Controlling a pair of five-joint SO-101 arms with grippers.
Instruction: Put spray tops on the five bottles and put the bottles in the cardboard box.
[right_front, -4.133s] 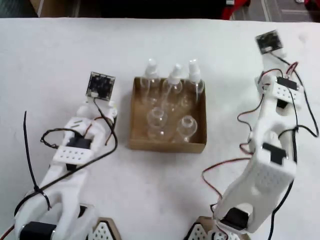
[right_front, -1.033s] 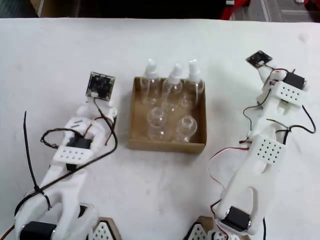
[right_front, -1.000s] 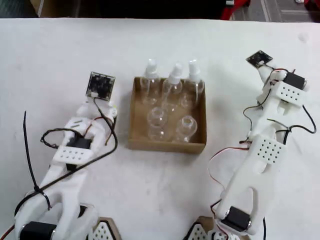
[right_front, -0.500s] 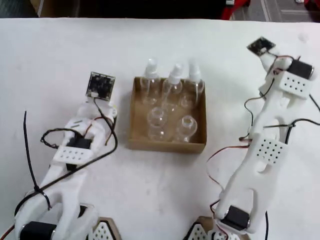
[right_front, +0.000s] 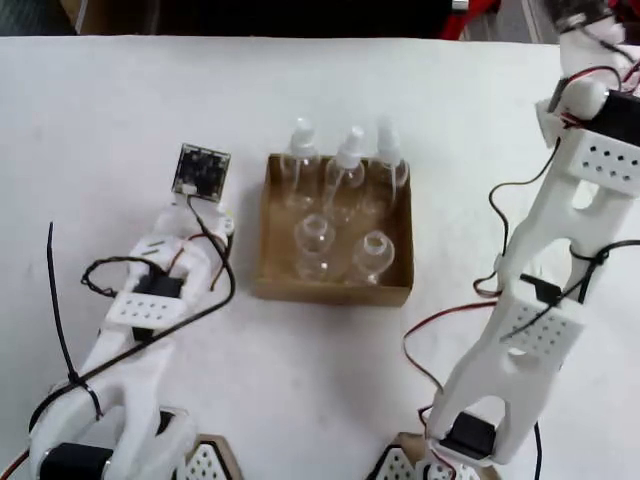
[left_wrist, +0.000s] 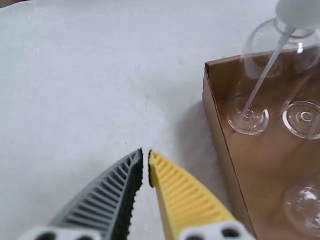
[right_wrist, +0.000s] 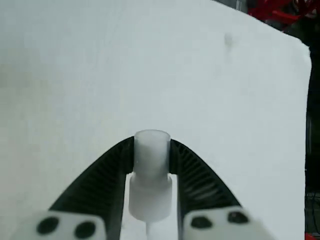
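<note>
Cardboard box (right_front: 335, 292) sits mid-table, and all five bottles are standing in it. The back-row bottles (right_front: 345, 170) wear spray tops. The front-left bottle (right_front: 314, 240) and front-right bottle (right_front: 372, 250) have open necks, so we count 3 of 5 done.

Step in hand, as we judge it: carrying top no. 4 to the box. The right gripper (right_wrist: 151, 144) is clamped on a white spray top (right_wrist: 151, 170), fingers on either side of its head and a thin tube hanging below. It's held up over the table (right_front: 120, 100) near the far right corner, well apart from the box. The right arm (right_front: 560, 230) stretches up that way.

The left gripper (left_wrist: 145, 155) has its grey and yellow fingers together, holding nothing, and sits low just beside the box's left wall.

The next move needs the top brought over a front bottle, prob. the front-right one as it's nearer. The tube must be kept vertical, threaded into the neck, then pressed or twisted down. Necks are narrow, so alignment counts. The left gripper may need to steady the bottle; we can't tell how firmly these light bottles stand.
</note>
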